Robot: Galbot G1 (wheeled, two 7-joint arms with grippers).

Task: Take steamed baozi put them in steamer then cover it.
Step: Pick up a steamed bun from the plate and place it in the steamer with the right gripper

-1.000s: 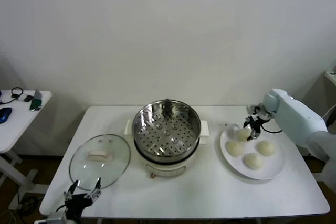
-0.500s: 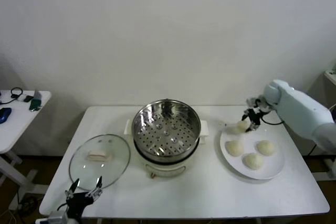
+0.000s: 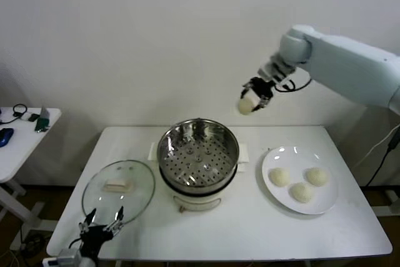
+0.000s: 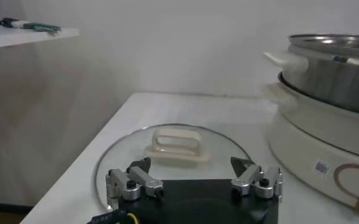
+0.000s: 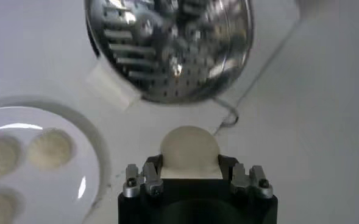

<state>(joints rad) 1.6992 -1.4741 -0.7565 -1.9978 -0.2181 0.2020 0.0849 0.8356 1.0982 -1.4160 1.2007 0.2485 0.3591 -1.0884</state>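
My right gripper [image 3: 255,100] is shut on a cream-white baozi [image 3: 247,105] and holds it high in the air, above and to the right of the steamer [image 3: 198,154]. In the right wrist view the baozi [image 5: 189,148] sits between the jaws, with the steamer's perforated tray [image 5: 167,45] beyond it. Three baozi [image 3: 300,182] lie on the white plate [image 3: 326,202] right of the steamer. The glass cover [image 3: 119,184] with its white handle [image 4: 175,142] lies flat on the table left of the steamer. My left gripper [image 3: 100,223] is open, low at the table's front edge by the cover.
The white table [image 3: 250,229] ends close behind the steamer and plate. A side table [image 3: 19,136] with small items stands at the far left. A cable [image 5: 252,79] runs on the table behind the steamer.
My right gripper has lifted one baozi off the plate and carried it up and left, toward the steamer. Three baozi stay on the plate. The left arm has hardly moved.
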